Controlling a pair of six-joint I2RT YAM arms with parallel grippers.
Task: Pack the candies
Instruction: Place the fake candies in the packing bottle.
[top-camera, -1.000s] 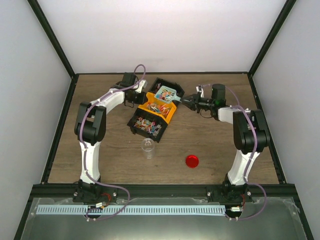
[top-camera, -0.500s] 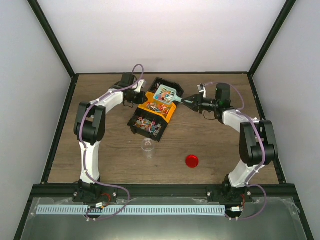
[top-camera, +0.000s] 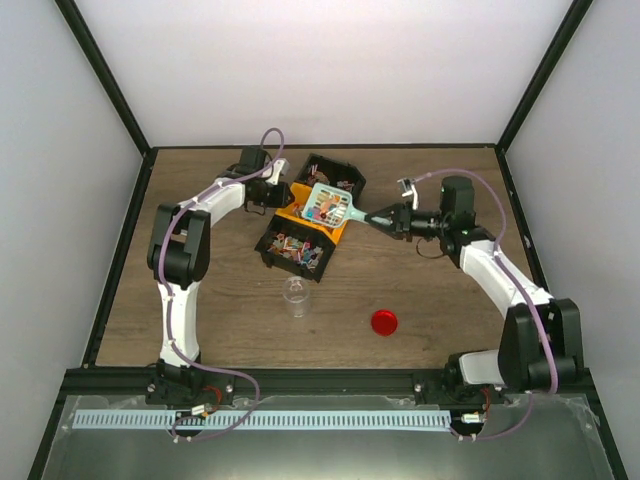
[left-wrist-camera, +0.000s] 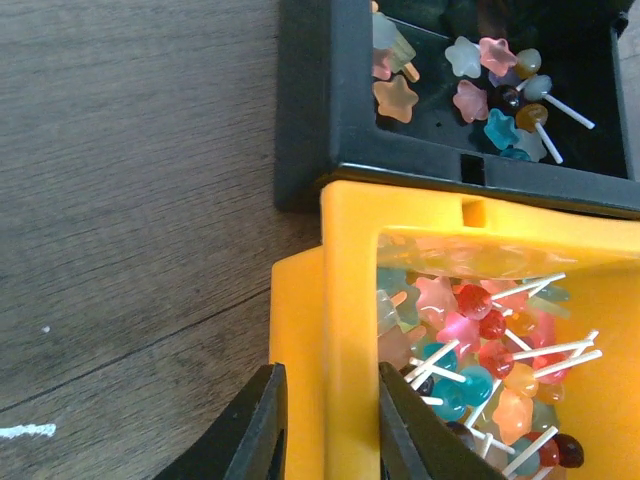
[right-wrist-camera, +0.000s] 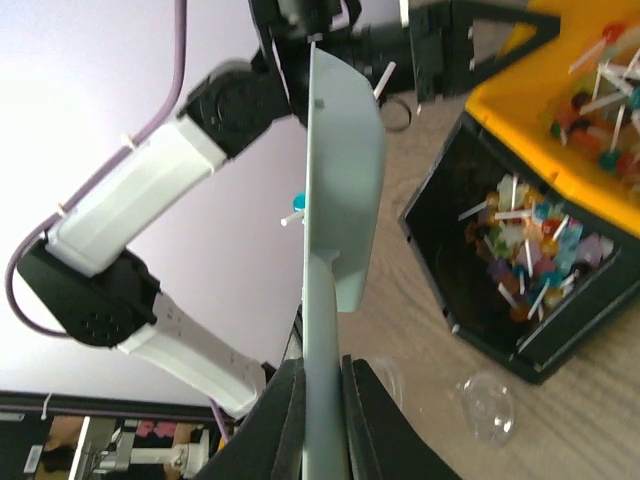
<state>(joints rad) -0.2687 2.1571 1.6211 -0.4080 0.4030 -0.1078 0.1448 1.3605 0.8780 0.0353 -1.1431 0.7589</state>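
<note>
Swinging my right jaws (top-camera: 385, 220), shut on the scoop (top-camera: 328, 205) of candies (top-camera: 322, 207), back toward the jar (top-camera: 294, 296), while my left jaws (left-wrist-camera: 325, 425) loosen on the yellow bin (left-wrist-camera: 350, 240).

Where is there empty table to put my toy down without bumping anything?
Bare wood lies along the near edge between the clear cup and the left arm, and right of the red lid. The far-right corner is free too. The middle is crowded: three candy bins, the scoop and both hands.

Right gripper (right-wrist-camera: 322, 395) clamping teal scoop (right-wrist-camera: 335, 200) edge-on, candies (right-wrist-camera: 530, 250) in black bin (right-wrist-camera: 480, 300), yellow bin (right-wrist-camera: 520, 100)
</note>
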